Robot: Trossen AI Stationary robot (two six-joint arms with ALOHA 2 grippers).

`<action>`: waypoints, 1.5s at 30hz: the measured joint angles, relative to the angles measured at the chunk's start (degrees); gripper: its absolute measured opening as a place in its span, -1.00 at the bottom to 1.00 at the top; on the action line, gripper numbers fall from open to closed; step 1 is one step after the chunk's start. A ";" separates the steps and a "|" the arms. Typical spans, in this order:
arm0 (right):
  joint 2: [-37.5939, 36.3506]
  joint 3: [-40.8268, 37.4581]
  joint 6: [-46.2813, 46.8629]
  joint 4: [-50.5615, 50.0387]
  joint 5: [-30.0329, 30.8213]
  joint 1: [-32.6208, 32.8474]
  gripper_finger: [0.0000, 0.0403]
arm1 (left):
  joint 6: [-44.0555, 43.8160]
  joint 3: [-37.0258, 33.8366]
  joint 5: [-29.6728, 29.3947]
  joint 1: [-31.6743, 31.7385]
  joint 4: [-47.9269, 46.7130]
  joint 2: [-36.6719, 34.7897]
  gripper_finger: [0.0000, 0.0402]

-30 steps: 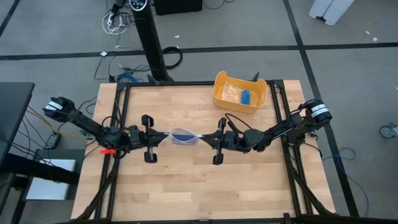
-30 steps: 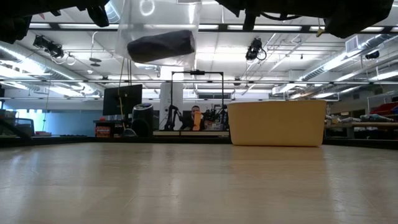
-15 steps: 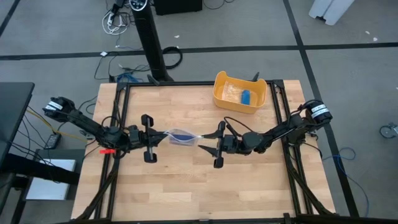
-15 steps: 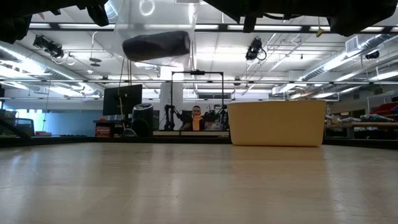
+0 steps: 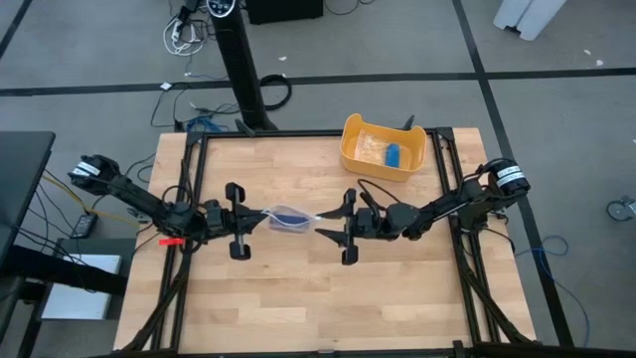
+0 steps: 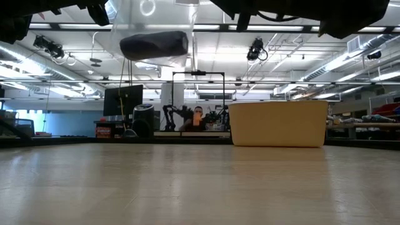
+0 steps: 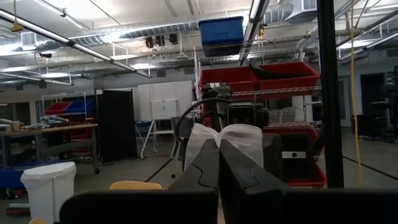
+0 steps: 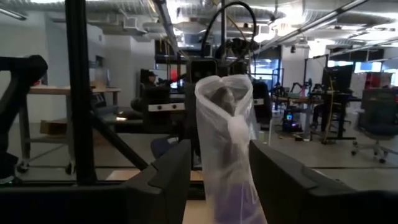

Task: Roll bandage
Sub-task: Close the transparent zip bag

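Observation:
The bandage (image 5: 290, 215) is a dark-blue roll inside a clear plastic wrapper (image 5: 298, 217), held in the air between my two arms. In the low view the roll (image 6: 153, 45) hangs high above the table. My left gripper (image 5: 260, 217) is shut on the wrapper's left end. My right gripper (image 5: 326, 223) is open, and in its wrist view the wrapper's other end (image 8: 227, 137) stands between its two fingers (image 8: 168, 180). My left gripper pinches the wrapper's gathered left end (image 7: 217, 138) between its two shut fingers, coming level from the table's left. The plastic bunches out beyond the fingertips. The wrapper with the roll is lifted clear of the table. I cannot tell whether my right gripper's open fingers touch the wrapper.
A yellow tub (image 5: 348, 144) stands at the table's far right edge, holding another blue roll (image 5: 394, 154) and clear plastic. In the low view the tub (image 6: 278, 124) sits on the far side of the bare wooden top (image 6: 200, 187).
My right gripper has opened and let go of the wrapper's right end. It drew back a little toward the table's right, then came back, its fingers now on either side of that end. The wrapper with the roll has shifted slightly and hangs from my left gripper.

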 joint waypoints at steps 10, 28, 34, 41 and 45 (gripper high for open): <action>0.00 1.41 -0.30 -2.10 0.90 -0.27 -0.35 | 1.04 0.02 0.02 0.00 1.33 0.00 -1.00; -1.15 1.36 -4.29 -4.99 4.95 -0.13 -0.98 | 2.91 0.04 -6.14 0.00 -4.37 -0.02 -0.93; -6.00 1.34 -5.02 -17.09 10.05 0.54 -0.99 | 3.44 0.04 -13.20 -0.06 -11.47 -0.02 -0.69; -13.35 1.34 -4.19 -33.70 15.59 1.17 -0.99 | 6.34 0.44 -18.68 -1.28 -17.67 -0.02 -0.46; -16.48 1.34 -4.49 -38.03 16.15 1.63 -0.99 | 5.16 3.90 -19.08 -3.03 -23.61 -0.02 -0.39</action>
